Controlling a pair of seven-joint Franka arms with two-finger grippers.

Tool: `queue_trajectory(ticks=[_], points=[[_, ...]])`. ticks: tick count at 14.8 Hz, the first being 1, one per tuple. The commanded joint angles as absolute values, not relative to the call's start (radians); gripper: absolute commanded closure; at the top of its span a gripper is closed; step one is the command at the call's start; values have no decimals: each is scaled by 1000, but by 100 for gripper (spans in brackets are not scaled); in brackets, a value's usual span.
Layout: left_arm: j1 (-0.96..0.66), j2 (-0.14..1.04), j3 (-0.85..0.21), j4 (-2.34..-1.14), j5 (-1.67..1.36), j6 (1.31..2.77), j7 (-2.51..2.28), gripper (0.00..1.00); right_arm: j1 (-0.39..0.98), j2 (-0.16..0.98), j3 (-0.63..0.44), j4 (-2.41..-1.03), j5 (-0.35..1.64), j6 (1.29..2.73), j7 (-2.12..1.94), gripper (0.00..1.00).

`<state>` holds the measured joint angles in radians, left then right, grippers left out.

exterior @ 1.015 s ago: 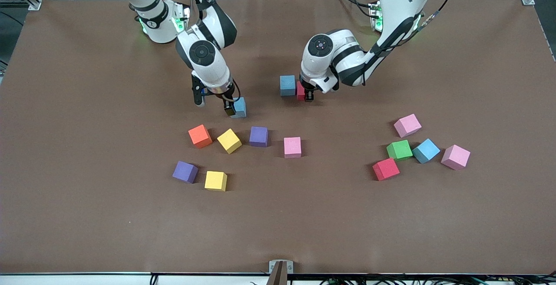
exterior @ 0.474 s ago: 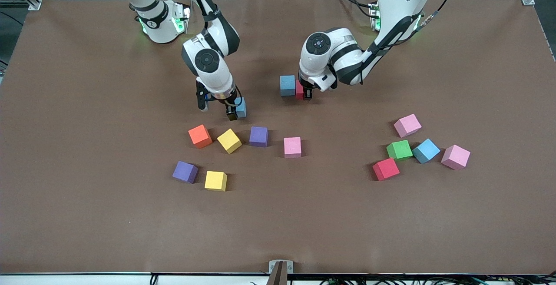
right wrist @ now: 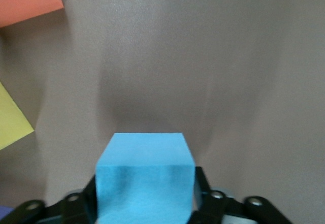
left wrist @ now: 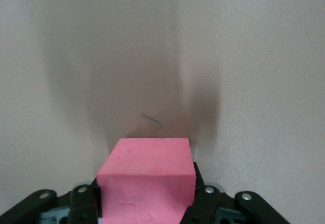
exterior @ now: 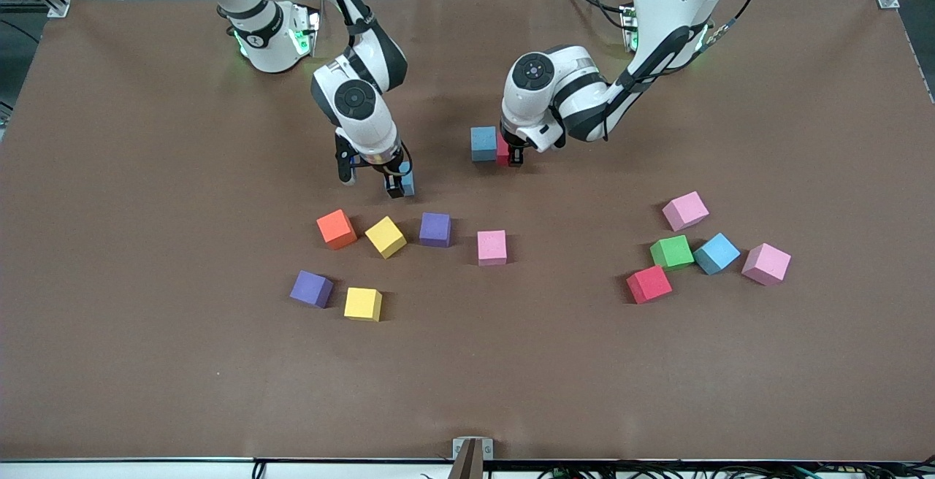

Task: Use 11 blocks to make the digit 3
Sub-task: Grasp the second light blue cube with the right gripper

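My left gripper [exterior: 510, 156] is shut on a red block [exterior: 502, 149] [left wrist: 147, 181], held low at the table against a blue block [exterior: 483, 143]. My right gripper [exterior: 399, 185] stands low over the table, farther from the front camera than the loose row of blocks. Its fingers stand on both sides of a light blue block [exterior: 408, 181] [right wrist: 144, 176]. That row holds an orange block [exterior: 337, 228], a yellow block [exterior: 385, 236], a purple block [exterior: 435, 229] and a pink block [exterior: 491, 247]. The digit 3 does not show as a figure.
A purple block [exterior: 312, 288] and a yellow block [exterior: 363, 304] lie nearer the front camera than the row. Toward the left arm's end sit two pink blocks [exterior: 685, 210] [exterior: 766, 263], a green block [exterior: 671, 252], a blue block [exterior: 716, 253] and a red block [exterior: 649, 284].
My right gripper's fingers are closing onto the light blue block, and its hand has turned a little over it. My left gripper has nudged the red block closer to the blue block.
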<state>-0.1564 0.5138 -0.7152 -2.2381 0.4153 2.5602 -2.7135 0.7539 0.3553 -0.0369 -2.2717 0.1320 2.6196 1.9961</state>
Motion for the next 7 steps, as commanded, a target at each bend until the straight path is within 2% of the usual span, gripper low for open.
queue_trajectory(ticks=[1, 3, 4, 7], points=[[-172, 512, -709, -2253, 434, 2563, -2772, 44, 769, 348, -45, -2278, 140, 2628, 2029, 95], [-170, 503, -709, -2253, 436, 2556, -2761, 7, 787, 348, -44, -2272, 140, 2628, 2072, 100], [-167, 488, -709, -2253, 436, 2550, -2761, 0, 799, 347, -44, -2269, 140, 2626, 2085, 100], [-155, 451, -713, -2253, 433, 2493, -2761, 0, 837, 347, -44, -2243, 140, 2617, 2143, 100]])
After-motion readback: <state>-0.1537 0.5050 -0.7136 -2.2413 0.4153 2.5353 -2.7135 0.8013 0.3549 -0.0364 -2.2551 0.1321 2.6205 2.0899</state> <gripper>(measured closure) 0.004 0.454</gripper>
